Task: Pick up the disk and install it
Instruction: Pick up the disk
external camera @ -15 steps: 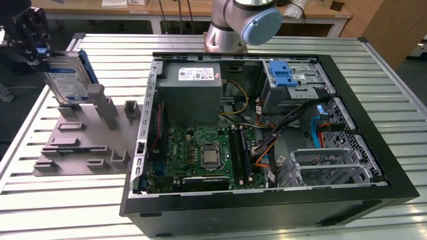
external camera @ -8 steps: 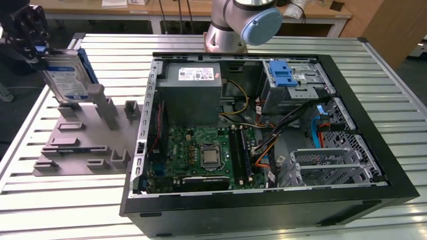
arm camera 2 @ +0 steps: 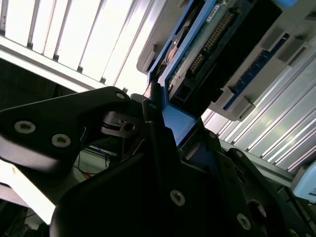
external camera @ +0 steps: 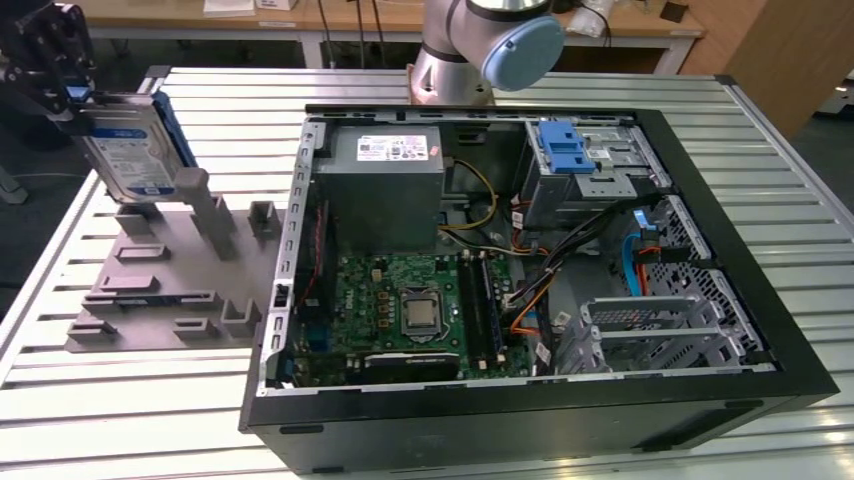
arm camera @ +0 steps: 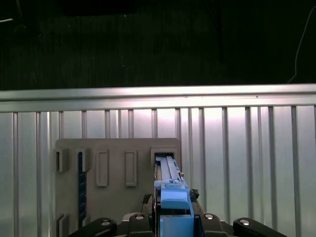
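Up at ten o'clock from the computer case [external camera: 534,425], holding the disk [external camera: 131,155] by its top edge in the clamped claw [external camera: 74,100], upright (likely to match the grey rack's [external camera: 147,300] slot).

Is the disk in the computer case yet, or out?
Out: the gripper grips the disk on edge over the grey rack, beside the case.

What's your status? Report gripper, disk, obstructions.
Gripper shut on disk, top edge. Disk upright at grey fixture, a fixture post close beside it. Open computer case stands apart.
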Robot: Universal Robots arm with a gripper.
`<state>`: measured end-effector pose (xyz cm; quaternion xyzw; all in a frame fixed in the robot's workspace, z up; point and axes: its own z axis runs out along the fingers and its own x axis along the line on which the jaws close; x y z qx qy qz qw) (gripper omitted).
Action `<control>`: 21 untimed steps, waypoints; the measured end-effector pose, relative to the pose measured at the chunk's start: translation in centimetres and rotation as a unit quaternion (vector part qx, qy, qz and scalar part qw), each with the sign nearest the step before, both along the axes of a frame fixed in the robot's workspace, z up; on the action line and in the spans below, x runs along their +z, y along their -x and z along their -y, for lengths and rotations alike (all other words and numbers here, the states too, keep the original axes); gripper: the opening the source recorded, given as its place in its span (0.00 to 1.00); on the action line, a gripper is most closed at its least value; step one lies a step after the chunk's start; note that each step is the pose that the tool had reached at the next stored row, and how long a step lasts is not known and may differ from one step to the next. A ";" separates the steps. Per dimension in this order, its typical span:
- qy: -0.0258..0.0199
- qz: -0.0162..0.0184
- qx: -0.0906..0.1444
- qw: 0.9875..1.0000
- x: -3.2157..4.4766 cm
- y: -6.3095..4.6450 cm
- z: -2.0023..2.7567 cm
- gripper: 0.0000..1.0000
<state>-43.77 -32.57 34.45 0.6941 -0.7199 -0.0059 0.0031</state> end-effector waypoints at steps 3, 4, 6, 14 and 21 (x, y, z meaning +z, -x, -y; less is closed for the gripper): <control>0.000 0.000 0.000 1.000 0.16 0.0 0.00 0.36; 0.000 0.000 0.000 1.000 0.25 0.0 0.00 0.36; 0.000 0.000 0.000 1.000 0.42 0.0 0.00 0.36; 0.000 0.000 0.000 1.000 1.02 0.0 0.00 0.36; 0.000 0.000 0.000 1.000 1.52 0.0 0.00 0.36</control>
